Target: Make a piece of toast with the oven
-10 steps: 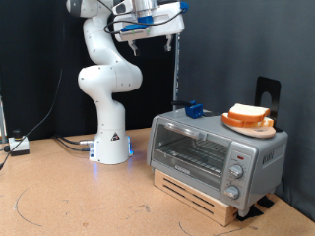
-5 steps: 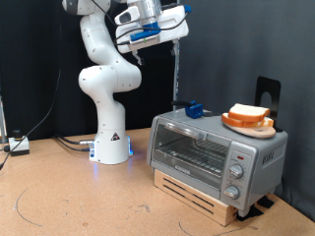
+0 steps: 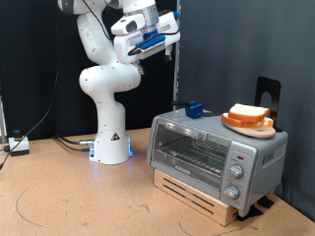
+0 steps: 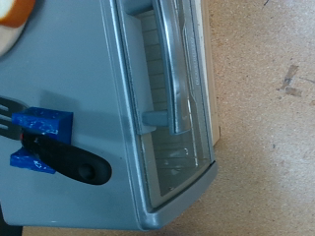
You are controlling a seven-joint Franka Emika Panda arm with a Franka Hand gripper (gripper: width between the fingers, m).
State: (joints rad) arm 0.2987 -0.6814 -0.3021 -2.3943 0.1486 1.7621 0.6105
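Toast [image 3: 250,114] rests on a beige plate [image 3: 247,123] atop the oven [image 3: 217,153], whose glass door [image 4: 169,108] is closed. Tool [image 3: 165,39] hangs high above the bench [image 3: 89,202], well clear of the oven; its fingers are fully open.

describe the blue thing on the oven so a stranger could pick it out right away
Find the silver toaster oven on the wooden slats. On its top, at the end away from the beige plate of bread, lies a black-handled tool with blue blocks, the only blue item there.
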